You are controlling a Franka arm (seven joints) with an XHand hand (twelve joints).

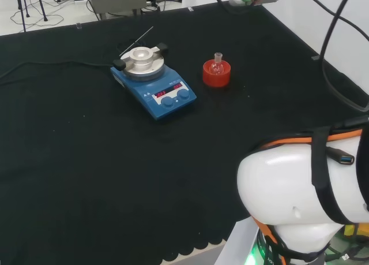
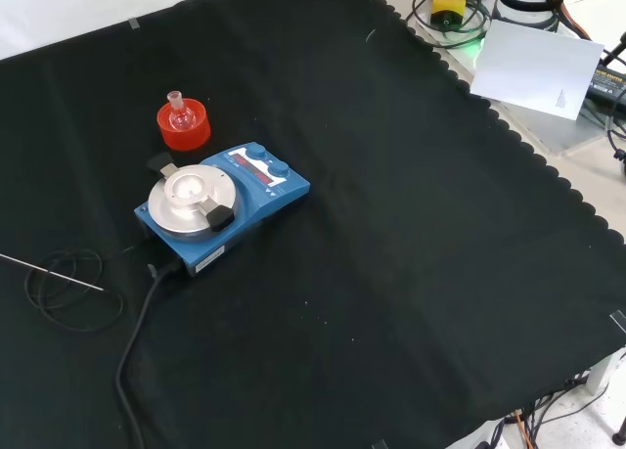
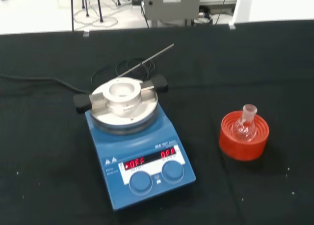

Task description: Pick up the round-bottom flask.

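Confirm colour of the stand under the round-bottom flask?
Red. The ribbed stand holding the round-bottom flask shows best in the wrist view.

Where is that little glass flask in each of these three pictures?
Head view: flask upright in the red stand, right of the blue stirrer.
Front view: flask upper left, beyond the stirrer.
Wrist view: flask, beside the stirrer.
Shared landmark: the stirrer.
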